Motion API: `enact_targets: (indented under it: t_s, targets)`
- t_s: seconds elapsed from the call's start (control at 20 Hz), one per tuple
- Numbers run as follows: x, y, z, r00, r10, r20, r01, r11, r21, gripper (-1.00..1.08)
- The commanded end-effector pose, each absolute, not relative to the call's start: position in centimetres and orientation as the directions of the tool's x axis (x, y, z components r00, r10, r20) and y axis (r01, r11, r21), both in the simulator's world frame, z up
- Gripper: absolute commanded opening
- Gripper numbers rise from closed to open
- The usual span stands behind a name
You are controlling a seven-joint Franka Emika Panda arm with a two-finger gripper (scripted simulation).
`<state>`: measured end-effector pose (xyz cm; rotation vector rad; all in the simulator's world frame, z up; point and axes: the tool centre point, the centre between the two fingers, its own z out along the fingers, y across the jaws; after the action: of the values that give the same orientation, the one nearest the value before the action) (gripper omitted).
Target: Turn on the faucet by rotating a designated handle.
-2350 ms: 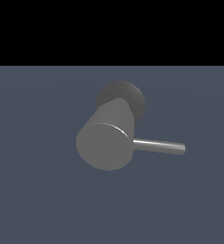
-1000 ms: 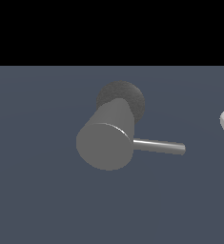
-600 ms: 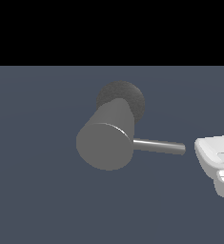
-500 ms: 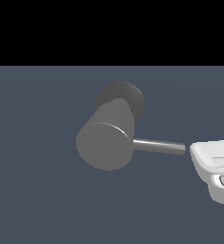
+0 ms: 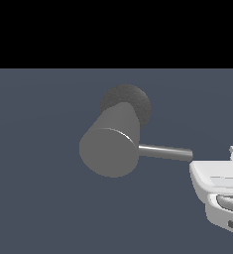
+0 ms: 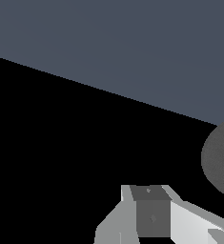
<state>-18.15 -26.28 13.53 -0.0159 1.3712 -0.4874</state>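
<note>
A flat slate-blue floor [image 5: 33, 198] spreads wide, meeting a black backdrop [image 5: 113, 30], perhaps empty space.

A flat, uniform slate-blue floor [image 5: 43, 198] fills the lower part of the exterior view, ending at a straight horizon below a black background. The surface is plain and matte, without seams, markings or texture. The only object standing directly on it is the faucet [image 5: 110, 149], seated by its darker, rough round base [image 5: 133, 101]; the thick grey cylinder rises from that base toward the camera. In the wrist view the same floor [image 6: 132, 43] appears as a slanted blue-grey band bounded by black, with part of the rough round base [image 6: 220, 159] visible at the edge of the frame.
</note>
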Motion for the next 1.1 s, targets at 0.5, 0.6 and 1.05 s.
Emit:
enact_targets:
  t_s: [0.5,0.6,1.05]
  targets:
    - [-17.9,-21.6,11.0,0.100,-0.206,-0.973,0.278,0.945,-0.171,-1.00]
    - [-18.0,-21.3,10.5,0.090,-0.194,-0.977,0.277,0.947,-0.162,-1.00]
    - [-17.1,-18.6,10.3,0.079,-0.117,-0.990,0.229,0.969,-0.097,-1.00]
